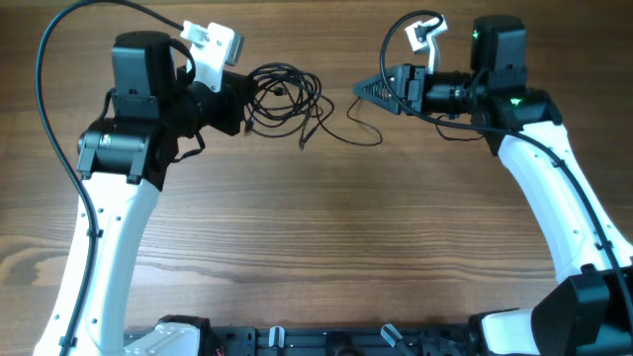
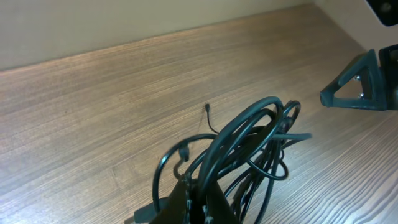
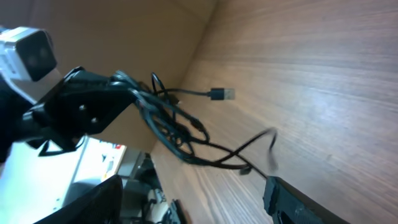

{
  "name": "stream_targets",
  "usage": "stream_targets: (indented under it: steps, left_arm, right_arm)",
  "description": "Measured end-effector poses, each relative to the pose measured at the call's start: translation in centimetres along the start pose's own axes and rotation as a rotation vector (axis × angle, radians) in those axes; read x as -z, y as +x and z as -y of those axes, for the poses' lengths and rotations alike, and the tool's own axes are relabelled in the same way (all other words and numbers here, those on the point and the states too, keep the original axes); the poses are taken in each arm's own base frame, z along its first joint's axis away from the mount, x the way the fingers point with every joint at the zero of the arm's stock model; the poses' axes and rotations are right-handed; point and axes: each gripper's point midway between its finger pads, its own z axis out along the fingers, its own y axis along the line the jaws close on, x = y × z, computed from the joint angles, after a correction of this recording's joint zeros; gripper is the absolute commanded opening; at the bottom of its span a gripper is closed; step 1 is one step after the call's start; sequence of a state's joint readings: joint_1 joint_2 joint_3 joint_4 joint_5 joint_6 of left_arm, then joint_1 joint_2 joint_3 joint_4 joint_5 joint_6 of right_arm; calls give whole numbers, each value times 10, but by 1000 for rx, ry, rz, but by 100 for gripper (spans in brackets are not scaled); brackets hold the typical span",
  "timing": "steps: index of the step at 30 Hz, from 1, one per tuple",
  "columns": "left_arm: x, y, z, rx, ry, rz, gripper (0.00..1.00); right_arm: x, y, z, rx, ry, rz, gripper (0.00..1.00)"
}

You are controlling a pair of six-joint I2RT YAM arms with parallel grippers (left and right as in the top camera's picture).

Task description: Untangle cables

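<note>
The cables (image 1: 285,97) form a black tangled bunch above the table. My left gripper (image 1: 240,107) is shut on the bunch's left side; in the left wrist view its fingers (image 2: 186,202) pinch several loops of the cables (image 2: 249,146). A loose strand (image 1: 361,136) trails right from the bunch. My right gripper (image 1: 360,91) hovers just right of the tangle, open, with nothing between its fingers. In the right wrist view the cables (image 3: 177,127) hang from the left gripper (image 3: 87,109), with a silver-tipped plug (image 3: 221,94) hanging above the wood.
Wooden tabletop (image 1: 326,237) spreads in front of both arms. Thick black arm wires (image 1: 45,89) loop over the left arm and the right arm (image 1: 406,25). The table's back edge runs well behind the cables.
</note>
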State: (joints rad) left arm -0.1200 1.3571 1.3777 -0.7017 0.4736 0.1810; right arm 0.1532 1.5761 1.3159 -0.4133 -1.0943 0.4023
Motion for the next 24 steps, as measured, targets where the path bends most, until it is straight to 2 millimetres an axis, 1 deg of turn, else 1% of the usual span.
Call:
stream_targets:
  steps: [4, 7, 10, 11, 12, 15, 17, 19, 22, 24]
  left_arm:
    - [0, 0, 0, -20, 0, -1, 4]
    - [-1, 1, 0, -23, 1, -2, 4]
    - [-7, 5, -1, -16, 17, -20, 4]
    - [-9, 6, 1, -11, 32, -28, 4]
    - [-12, 8, 4, -5, 58, -35, 4]
    - [-17, 11, 12, 7, 126, -44, 4]
    - [-18, 11, 18, 8, 164, -44, 4]
    - [-20, 12, 25, 14, 218, -44, 4]
    - [-25, 15, 30, 26, 268, -55, 4]
    - [-31, 18, 31, 40, 295, -69, 4]
  right_arm:
    - [-9, 13, -15, 83, -68, -55, 78]
    - [-17, 19, -20, 104, -71, -74, 78]
    - [-21, 11, -22, 148, -61, -45, 66]
    - [-21, 6, -21, 174, -49, -27, 61]
    - [-21, 3, -18, 181, -31, -15, 59]
    - [-21, -3, -3, 174, 60, 17, 60]
    - [-20, 1, 4, 169, 92, 8, 61]
    - [-22, 9, 7, 196, 104, -24, 60]
    - [-27, 17, 4, 250, 95, -52, 59]
    - [-29, 19, 2, 275, 90, -59, 56]
